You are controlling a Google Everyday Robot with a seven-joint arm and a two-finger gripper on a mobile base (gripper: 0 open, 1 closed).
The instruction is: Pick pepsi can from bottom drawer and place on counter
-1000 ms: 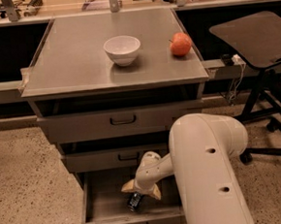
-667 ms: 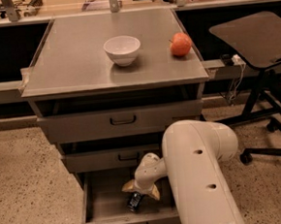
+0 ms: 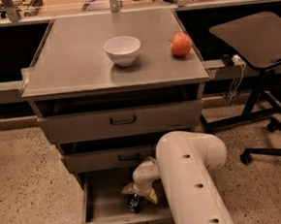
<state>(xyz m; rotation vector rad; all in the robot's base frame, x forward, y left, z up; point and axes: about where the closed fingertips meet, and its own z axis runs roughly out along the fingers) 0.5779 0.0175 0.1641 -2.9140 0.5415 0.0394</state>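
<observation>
Your claw (image 3: 140, 193) is down in the open bottom drawer (image 3: 101, 204), right over the pepsi can (image 3: 134, 203). It has no hold yet. You have yet to lift the can and place it on the counter surface (image 3: 73, 65).

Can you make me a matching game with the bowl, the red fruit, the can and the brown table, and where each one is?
Things:
1. white bowl
2. red fruit
3. pepsi can
4. brown side table

Places:
A. inside the open bottom drawer, right under the end effector
B. standing off to the right of the counter
C. near the middle of the counter
D. near the counter's right edge

Pairs: 1-C, 2-D, 3-A, 4-B
</observation>
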